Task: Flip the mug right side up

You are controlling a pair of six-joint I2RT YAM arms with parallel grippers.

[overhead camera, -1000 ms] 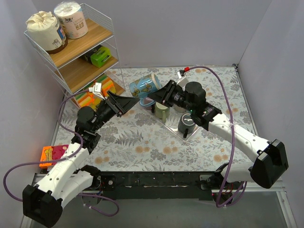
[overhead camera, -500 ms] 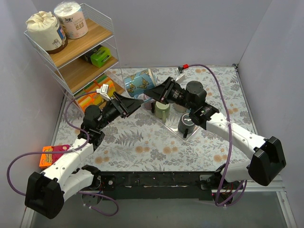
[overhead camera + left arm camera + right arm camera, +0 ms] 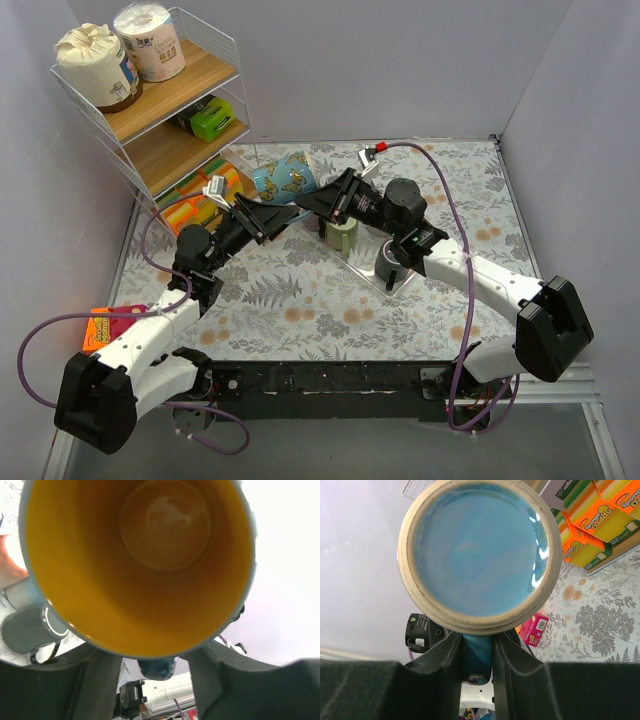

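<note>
Since the mug's mouth hid the fingertips of the left gripper [image 3: 281, 214], its hold could not be determined. The mug [image 3: 286, 181] hung on its side, off the table between the two grippers, near the rack [image 3: 170, 95]. The right gripper [image 3: 312, 203] was clamped on what appeared to be the handle. Advice: rotate slowly, base downward.

We saw the blue butterfly mug [image 3: 287, 179] up off the worktop [image 3: 300, 300], lying on its side btw. the two arms, mouth toward the L fingers [image 3: 268, 214], base toward the R fingers [image 3: 318, 201]. Both sets reached it, but we couldn't tell the grip from above. Just R of them a clear tray [image 3: 401, 285] held a green mug [image 3: 341, 233] and a dark mug [image 3: 392, 262]. At far L stood a wire rack [image 3: 150, 140] w/ 2 paper rolls [image 3: 97, 65] on top and sponges [image 3: 190, 205] at the bottom.
</note>
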